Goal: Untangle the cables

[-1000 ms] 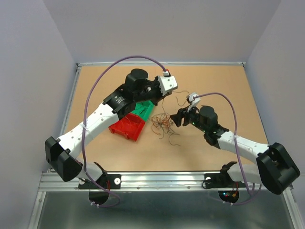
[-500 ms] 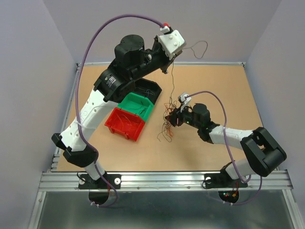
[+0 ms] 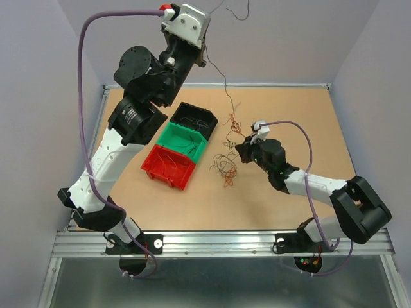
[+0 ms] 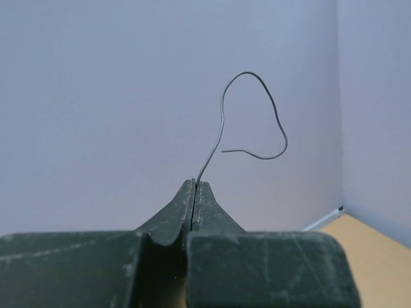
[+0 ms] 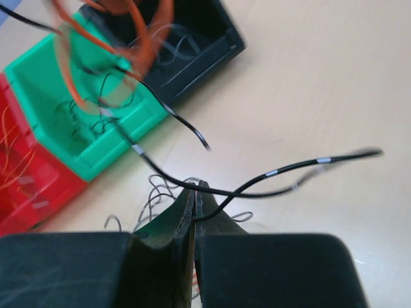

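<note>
The cables [image 3: 226, 165] are hair-thin orange and black wires, lying in a loose curly tangle on the table's middle. My left gripper [image 3: 204, 52] is raised high at the back, shut on one thin dark wire [image 4: 252, 114]. That wire curls free above the jaws, and its lower part [image 3: 225, 86] runs down to the tangle. My right gripper [image 3: 243, 149] sits low at the tangle's right side, shut on a black wire [image 5: 282, 172]. Blurred orange loops [image 5: 131, 29] hang before its camera.
Three small bins stand in a diagonal row left of the tangle: black [image 3: 196, 119], green [image 3: 186, 142] and red [image 3: 170, 168], each with a few wires inside. Thick purple cables [image 3: 96, 38] arc over both arms. Walls enclose the table.
My left arm rose high and swung back-left, drawing one wire up out of the tangle. The right gripper moved into the tangle's right edge and went from open to shut on a black wire.
</note>
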{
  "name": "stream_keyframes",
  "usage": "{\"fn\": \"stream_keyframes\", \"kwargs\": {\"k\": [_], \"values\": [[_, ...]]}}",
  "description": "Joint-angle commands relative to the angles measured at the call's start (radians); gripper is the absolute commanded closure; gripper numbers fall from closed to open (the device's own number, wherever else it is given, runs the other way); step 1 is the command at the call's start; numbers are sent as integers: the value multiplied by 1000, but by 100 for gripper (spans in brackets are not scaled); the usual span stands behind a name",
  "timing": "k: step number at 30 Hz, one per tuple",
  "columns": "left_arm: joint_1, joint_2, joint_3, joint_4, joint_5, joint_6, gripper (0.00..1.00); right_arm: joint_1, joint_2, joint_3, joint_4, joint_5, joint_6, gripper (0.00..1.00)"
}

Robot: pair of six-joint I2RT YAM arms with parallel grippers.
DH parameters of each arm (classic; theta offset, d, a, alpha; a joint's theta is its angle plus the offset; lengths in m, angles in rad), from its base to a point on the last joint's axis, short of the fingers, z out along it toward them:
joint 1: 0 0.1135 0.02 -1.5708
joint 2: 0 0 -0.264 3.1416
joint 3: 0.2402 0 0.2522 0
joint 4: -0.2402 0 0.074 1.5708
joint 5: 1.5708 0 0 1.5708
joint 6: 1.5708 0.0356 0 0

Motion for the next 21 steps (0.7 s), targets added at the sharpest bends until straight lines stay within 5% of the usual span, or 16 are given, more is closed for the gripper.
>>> {"fn": "stream_keyframes", "kwargs": {"k": [1, 5, 11, 21], "values": [[0, -73, -43, 144, -70, 13, 100, 1, -73, 21, 4, 196, 51, 99], [0, -90, -121, 133, -7, -5, 100, 1, -138, -15, 5, 207, 63, 99], [0, -64, -130, 136, -75, 18, 100, 1, -255, -72, -50, 451, 93, 99], [23, 48, -81, 135, -152, 94, 100, 1, -355, -103, -114, 571, 107, 96]]}}
